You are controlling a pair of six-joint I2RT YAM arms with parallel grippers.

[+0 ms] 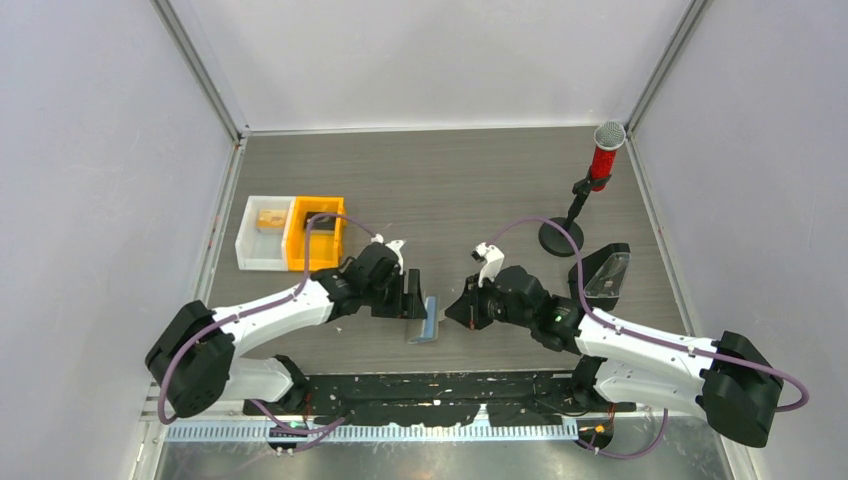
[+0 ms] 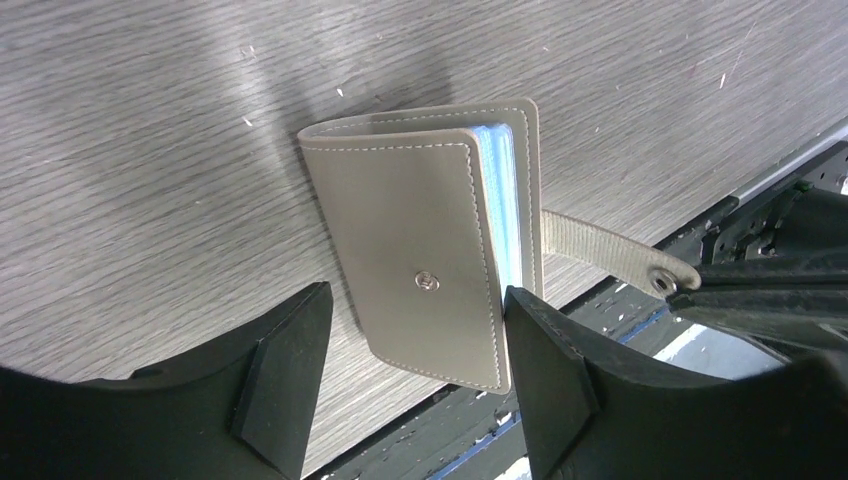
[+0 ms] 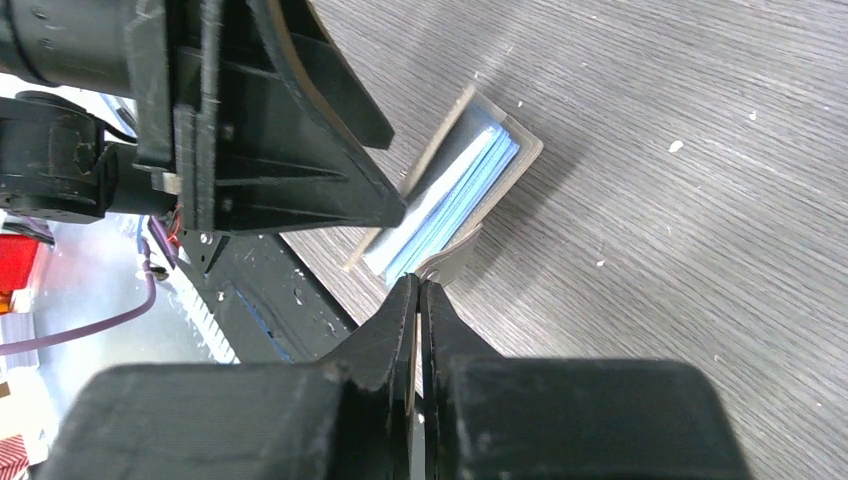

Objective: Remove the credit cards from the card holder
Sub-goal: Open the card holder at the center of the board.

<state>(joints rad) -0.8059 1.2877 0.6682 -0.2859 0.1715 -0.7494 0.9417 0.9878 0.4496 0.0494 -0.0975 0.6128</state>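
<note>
Close to the middle of the surface's (image 2: 150,150) near edge: risks dragging the card holder (image 2: 410,240) off that edge through too strong a pull on its strap (image 2: 600,250), clamped between the right fingers (image 3: 418,300) pressed together. Straddled by the left fingers (image 2: 545,360), held apart with one seemingly touching the open side, so could squeeze the cover shut over the credit cards (image 2: 503,200) instead of parting it. Might also tip them out unevenly toward the far side.
</note>
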